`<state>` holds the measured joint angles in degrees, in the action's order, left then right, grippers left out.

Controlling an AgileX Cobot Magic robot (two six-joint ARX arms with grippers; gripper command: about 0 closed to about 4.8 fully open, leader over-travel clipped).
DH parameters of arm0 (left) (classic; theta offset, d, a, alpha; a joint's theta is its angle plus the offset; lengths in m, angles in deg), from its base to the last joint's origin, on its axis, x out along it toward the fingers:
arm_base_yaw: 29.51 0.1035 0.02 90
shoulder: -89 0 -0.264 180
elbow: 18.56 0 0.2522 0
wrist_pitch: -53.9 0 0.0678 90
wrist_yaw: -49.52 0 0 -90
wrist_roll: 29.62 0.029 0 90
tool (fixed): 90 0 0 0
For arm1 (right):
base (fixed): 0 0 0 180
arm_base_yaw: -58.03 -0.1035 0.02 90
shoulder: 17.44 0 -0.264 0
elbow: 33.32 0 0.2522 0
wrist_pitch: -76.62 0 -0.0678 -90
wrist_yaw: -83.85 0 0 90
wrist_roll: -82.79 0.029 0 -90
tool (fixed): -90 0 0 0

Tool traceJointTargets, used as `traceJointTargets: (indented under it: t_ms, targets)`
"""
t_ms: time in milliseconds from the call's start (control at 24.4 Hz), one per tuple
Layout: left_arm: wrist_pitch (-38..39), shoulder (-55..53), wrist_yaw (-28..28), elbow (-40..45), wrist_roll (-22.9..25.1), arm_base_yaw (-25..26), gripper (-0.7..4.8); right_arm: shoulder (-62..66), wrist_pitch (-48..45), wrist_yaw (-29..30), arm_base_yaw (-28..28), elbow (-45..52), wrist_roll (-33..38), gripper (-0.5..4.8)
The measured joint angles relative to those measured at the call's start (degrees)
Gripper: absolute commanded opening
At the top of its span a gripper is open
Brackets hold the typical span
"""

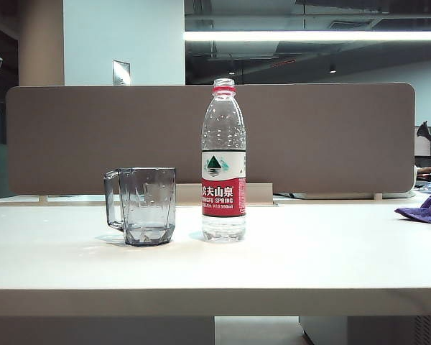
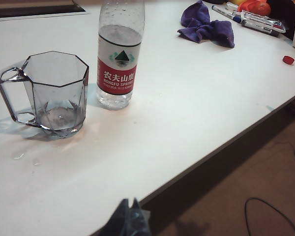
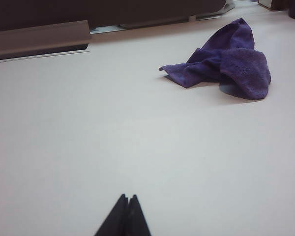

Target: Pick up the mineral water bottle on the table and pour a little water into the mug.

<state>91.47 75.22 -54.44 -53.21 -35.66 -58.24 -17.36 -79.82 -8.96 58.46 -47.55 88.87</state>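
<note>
An uncapped bottle (image 1: 223, 159) stands upright on the table (image 1: 215, 269), just right of the mug (image 1: 142, 205) in the exterior view, the two close but not touching. No gripper fingers show in that view.

With no cap on the red neck ring, the main risk is a spill: a squeeze too hard on the thin clear plastic could push water out of the mouth, and a fast tilt could overshoot the mug. A grip placed high could topple the tall bottle into the mug, which stands near enough to be knocked.

The left gripper (image 2: 129, 216), fingers together and empty, hangs near the table's front edge, well short of both things. The right gripper (image 3: 124, 216), also pressed together and empty, sits over bare tabletop near a purple cloth (image 3: 225, 64), away from the bottle.

The bottle carries a red-and-white label with a green mountain mark; droplets cling inside its upper half. The mug is smoky grey, faceted, its handle turned away from the bottle; whether it holds any water is unclear.
</note>
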Motion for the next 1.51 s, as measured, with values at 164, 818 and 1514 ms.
traceJointTargets:
  t_ms: [164, 818, 1514]
  targets:
    - [0.8, 2.4, 0.1, 0.0, 0.1, 0.0, -0.05, 0.0, 0.0, 0.0, 0.0, 0.0, 0.0, -0.04]
    - [-3.0, 13.4, 8.2, 14.3, 4.3, 26.4, -0.05, 0.0, 0.1, 0.0, 0.0, 0.0, 0.0, -0.04]
    - [4.3, 13.4, 9.0, 15.4, 4.3, 28.3, -0.05, 0.0, 0.1, 0.0, 0.0, 0.0, 0.0, -0.04]
